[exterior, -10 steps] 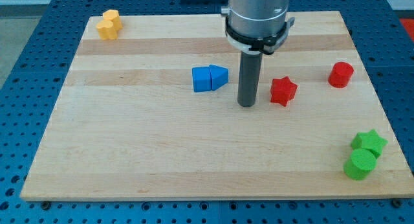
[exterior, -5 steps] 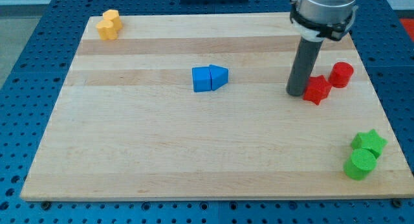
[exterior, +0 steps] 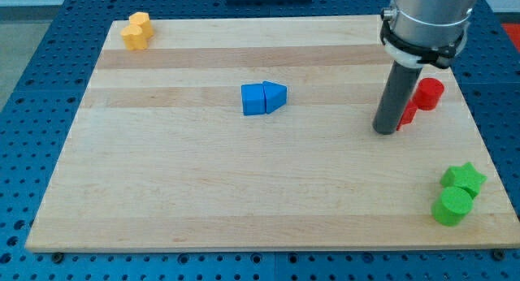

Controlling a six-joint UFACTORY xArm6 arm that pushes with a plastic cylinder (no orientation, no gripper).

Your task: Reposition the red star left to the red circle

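The red circle (exterior: 429,93) stands near the board's right edge, in the upper half. The red star (exterior: 409,112) lies just left of it and slightly below, touching or nearly touching it; my rod hides most of the star. My tip (exterior: 385,131) rests on the board against the star's left side.
Two blue blocks (exterior: 263,97) sit together near the board's middle. Two yellow blocks (exterior: 136,31) are at the top left corner. A green star (exterior: 463,179) and a green circle (exterior: 452,206) are at the bottom right. The wooden board (exterior: 203,192) lies on a blue perforated table.
My tip has moved right across the board, pushing the red star from mid-board to beside the red circle. The other blocks have not moved.
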